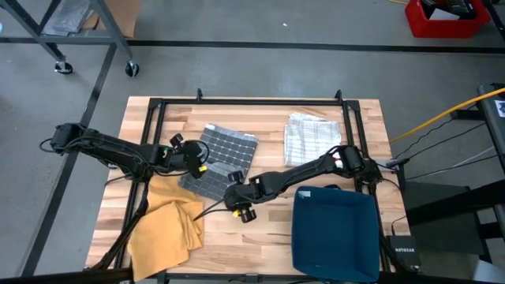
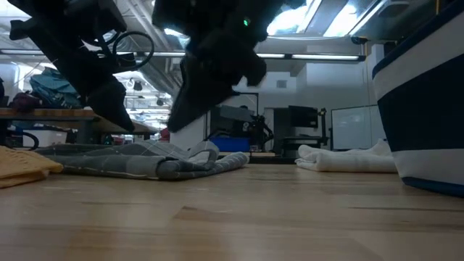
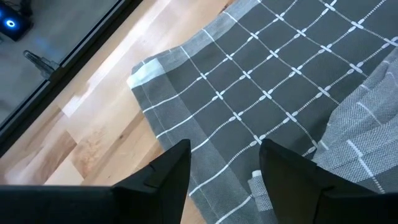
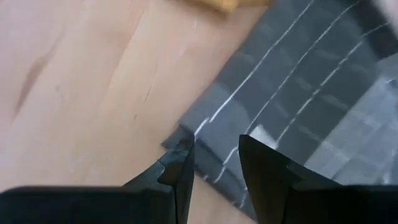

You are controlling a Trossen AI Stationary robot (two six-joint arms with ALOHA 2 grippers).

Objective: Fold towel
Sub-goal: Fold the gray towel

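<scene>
Grey checked towel [image 1: 223,158] lying near the middle of the wooden table [image 1: 260,237], partly folded: flat dark panel with a white grid toward twelve o'clock, bunched lighter fold along the six o'clock edge. Seen level in the low view [image 2: 145,161] as a low rumpled mound with a rolled front lip, a thickness hidden from above.

Left pincer [image 1: 199,161] at the towel's nine o'clock edge, fingers released, spread apart with towel showing between them. Closer in the left wrist view [image 3: 225,177]: both dark fingers [image 3: 163,177] poised over the grid cloth, a pale corner of the towel and bare wood beyond, detail lost from overhead. Contact with the cloth hard to judge.

Right pincer [image 1: 234,192] at the towel's five o'clock corner. In the right wrist view [image 4: 216,167] fingers parted a little, straddling the towel's corner hem where cloth meets wood; whether actually pinching the cloth, cannot tell. Sliver of yellow at that picture's far edge.

Yellow cloth [image 1: 166,225] crumpled at seven o'clock of the towel, just beside it; only its edge visible in the low view [image 2: 22,165]. White checked cloth [image 1: 310,138] folded at two o'clock, well apart. Blue bin [image 1: 333,233] at four o'clock, its white-banded wall looming large in the low view [image 2: 424,109].
</scene>
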